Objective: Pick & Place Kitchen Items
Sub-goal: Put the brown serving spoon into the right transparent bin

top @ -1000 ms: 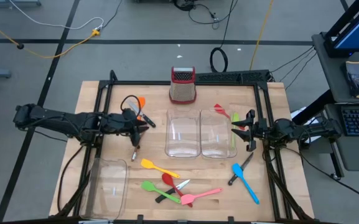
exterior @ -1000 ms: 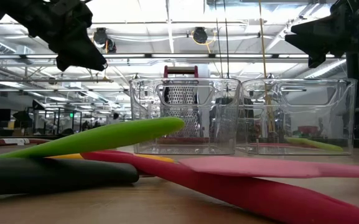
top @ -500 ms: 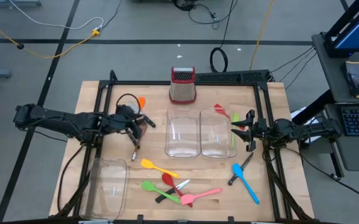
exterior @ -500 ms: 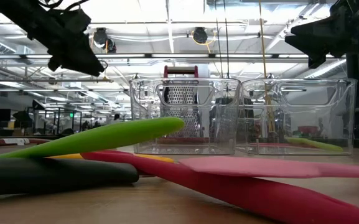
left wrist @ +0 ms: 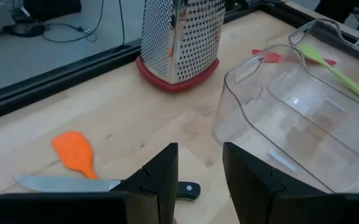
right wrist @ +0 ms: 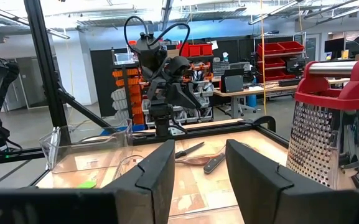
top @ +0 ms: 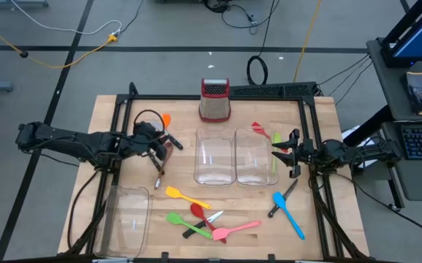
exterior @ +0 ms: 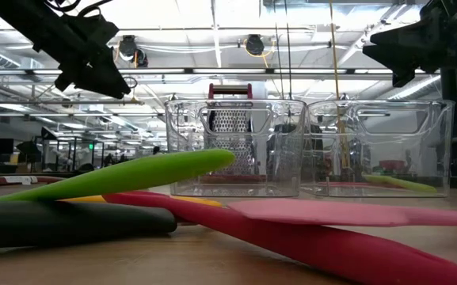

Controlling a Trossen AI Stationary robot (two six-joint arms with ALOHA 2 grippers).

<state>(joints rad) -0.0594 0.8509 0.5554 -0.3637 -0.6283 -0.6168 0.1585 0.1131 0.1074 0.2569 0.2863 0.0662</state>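
Note:
My left gripper [top: 165, 146] [left wrist: 199, 177] hovers open above the table's left part, tipped down, with nothing between its fingers. Below it lie a black-handled knife [left wrist: 67, 184] and an orange spatula [left wrist: 73, 151]. My right gripper [top: 287, 153] [right wrist: 198, 171] waits open and raised at the right. Yellow [top: 183, 196], green [top: 180, 220], red [top: 198, 212] and pink [top: 236, 229] utensils lie flat near the front edge. A blue spatula [top: 289, 214] and a knife [top: 282, 198] lie at the front right.
Two clear trays [top: 214, 157] [top: 253, 157] stand mid-table; a green spatula [top: 275, 150] lies by the right one and a red one [top: 260, 130] behind it. A third tray [top: 126, 219] sits front left. The metal grater [top: 215, 98] stands at the far edge.
My left gripper has turned and rolled at the wrist while shifting a short way at the same height; the gap between its fingers looks the same.

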